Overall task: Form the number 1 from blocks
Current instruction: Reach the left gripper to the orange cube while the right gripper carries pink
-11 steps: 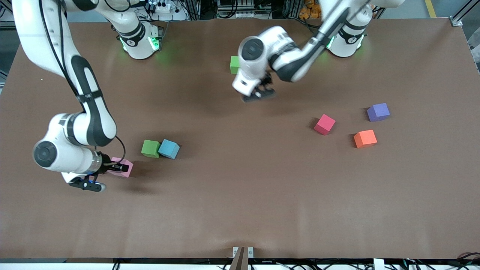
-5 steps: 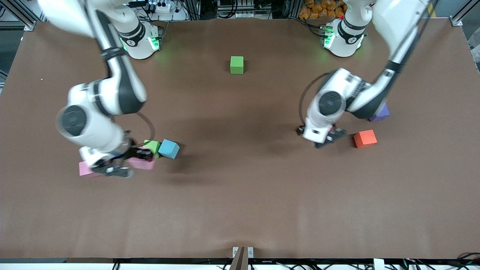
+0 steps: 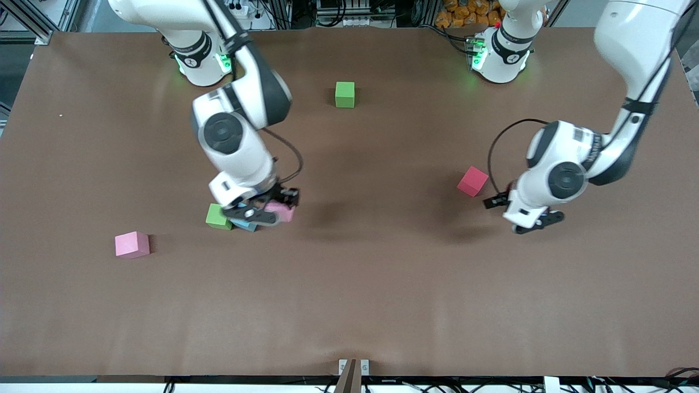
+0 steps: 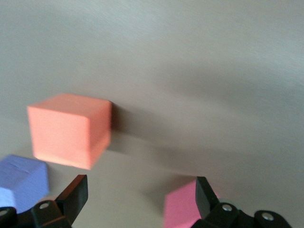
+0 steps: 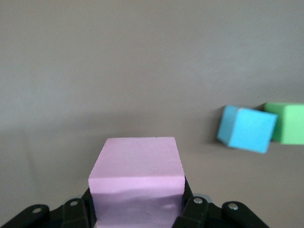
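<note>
Right wrist view: right claw (image 5: pixel 137 213) clamped on a pink block (image 5: pixel 137 178), carried above the table (image 3: pixel 349 284) just beside the blue block (image 5: pixel 247 128) and green block (image 5: pixel 287 123). Next, presumably, setting it down in line. Left claw (image 4: pixel 137 199) gaping, empty, over the orange block (image 4: pixel 69 128).

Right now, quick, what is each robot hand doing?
Left tool: open, holding nothing, over the table beside the red block.
Right tool: shut on the pink block, up over the blue block.
</note>
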You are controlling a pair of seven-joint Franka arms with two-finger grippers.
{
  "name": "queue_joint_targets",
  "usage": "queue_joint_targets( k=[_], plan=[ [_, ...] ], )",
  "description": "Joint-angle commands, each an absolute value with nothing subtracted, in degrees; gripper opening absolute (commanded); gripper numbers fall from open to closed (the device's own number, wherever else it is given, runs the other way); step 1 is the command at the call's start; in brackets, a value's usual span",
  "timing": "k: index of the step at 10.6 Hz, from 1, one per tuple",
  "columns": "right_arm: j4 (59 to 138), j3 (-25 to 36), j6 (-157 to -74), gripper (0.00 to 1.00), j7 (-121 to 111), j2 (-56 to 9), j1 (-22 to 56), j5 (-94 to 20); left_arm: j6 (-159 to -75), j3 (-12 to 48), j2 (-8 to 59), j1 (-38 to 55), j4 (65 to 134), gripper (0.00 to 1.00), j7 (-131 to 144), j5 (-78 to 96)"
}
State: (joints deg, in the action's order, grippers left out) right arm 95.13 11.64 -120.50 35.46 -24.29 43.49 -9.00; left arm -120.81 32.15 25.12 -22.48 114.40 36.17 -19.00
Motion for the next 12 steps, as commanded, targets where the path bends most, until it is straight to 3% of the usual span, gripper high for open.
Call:
queue_joint_targets(
  k=[1,4,8,12],
  plan=[
    [97.28,12.66,-123.2,0.63,36.73,-24.69,50.69,-16.04,-120.41,33.31,27.41,-26.61,114.52,1.0,33.23,-25.28],
    [105.53,10.65,-134.01,0.63,35.77,-24.79,56.76,-20.13,-120.41,33.31,30.23,-29.52,113.91,1.0,28.75,-28.03],
    [113.71,4.76,-139.99,0.63,36.73,-24.0,57.48,-20.13,-120.41,33.22,32.25,-29.88,113.82,1.0,28.48,-29.26],
    [118.9,2.47,-139.66,0.63,41.37,-20.93,59.49,-20.13,-120.5,32.0,34.89,-29.71,112.77,1.0,28.48,-30.32]
  ],
)
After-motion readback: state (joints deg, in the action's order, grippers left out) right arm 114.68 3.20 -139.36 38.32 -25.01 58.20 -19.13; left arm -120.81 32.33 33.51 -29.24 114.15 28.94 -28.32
